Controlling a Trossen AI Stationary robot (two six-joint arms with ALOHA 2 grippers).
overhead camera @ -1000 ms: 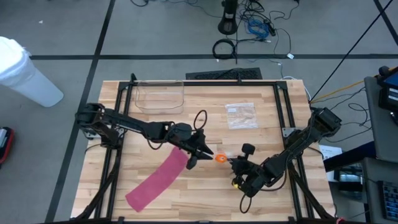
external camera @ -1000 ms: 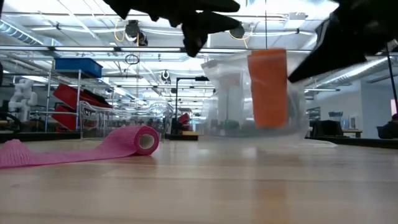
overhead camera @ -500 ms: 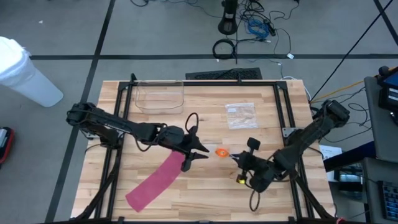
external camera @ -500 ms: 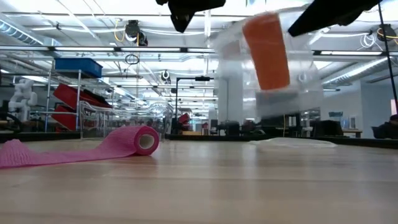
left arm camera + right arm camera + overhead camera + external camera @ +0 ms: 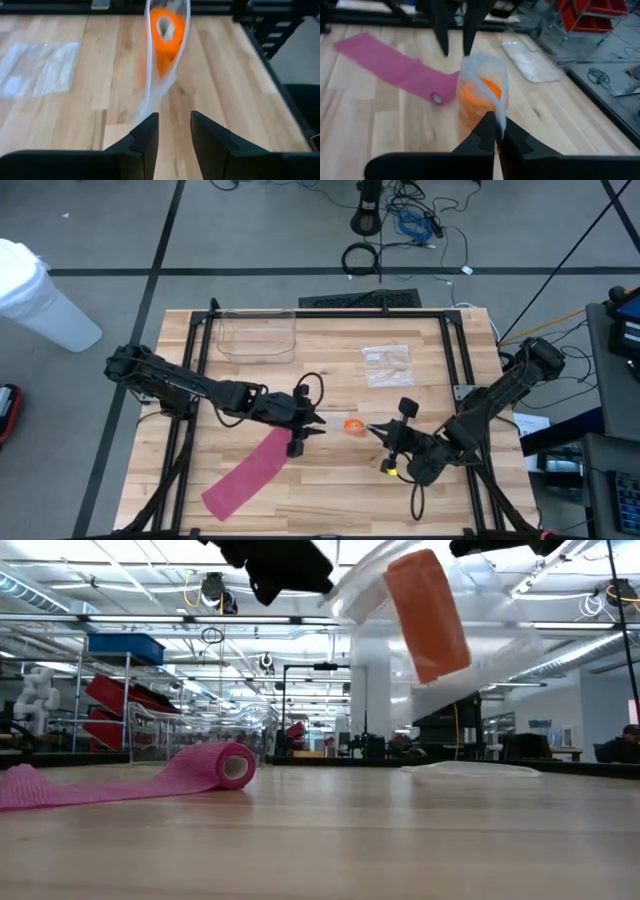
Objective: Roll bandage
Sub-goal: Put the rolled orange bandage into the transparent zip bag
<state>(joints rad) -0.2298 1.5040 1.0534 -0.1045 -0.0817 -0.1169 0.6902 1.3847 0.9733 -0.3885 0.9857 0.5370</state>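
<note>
A pink bandage lies on the table, partly unrolled. Its rolled end [image 5: 235,765] stands on its side and its flat strip [image 5: 245,475] runs toward the near left. An orange roll [image 5: 428,615] sits inside a clear plastic bag [image 5: 482,75] that is held up above the table. My right gripper [image 5: 372,430] is shut on the bag. My left gripper [image 5: 175,122] stands open just left of the bag [image 5: 318,428], with nothing between its fingers. My right gripper pinches the bag's thin edge [image 5: 496,114] between its two shut fingers, coming at it from the table's right, slanting slightly down. The bag hangs clear of the table, tilted, with the orange roll inside it. My left gripper: the bag's near edge [image 5: 146,107] ends right at one fingertip [image 5: 149,125]; I cannot tell whether they touch.
A clear plastic box [image 5: 258,335] stands at the table's far side. A flat clear packet [image 5: 387,365] lies right of it. Black frame rails [image 5: 458,370] run along the table's left and right sides. Bare wood shows near the front edge.
My right gripper has risen with the bag, and the bag and orange roll have tipped over from upright to slanting. My left gripper has drawn back toward the table's left. The pink bandage has stayed where it was.
</note>
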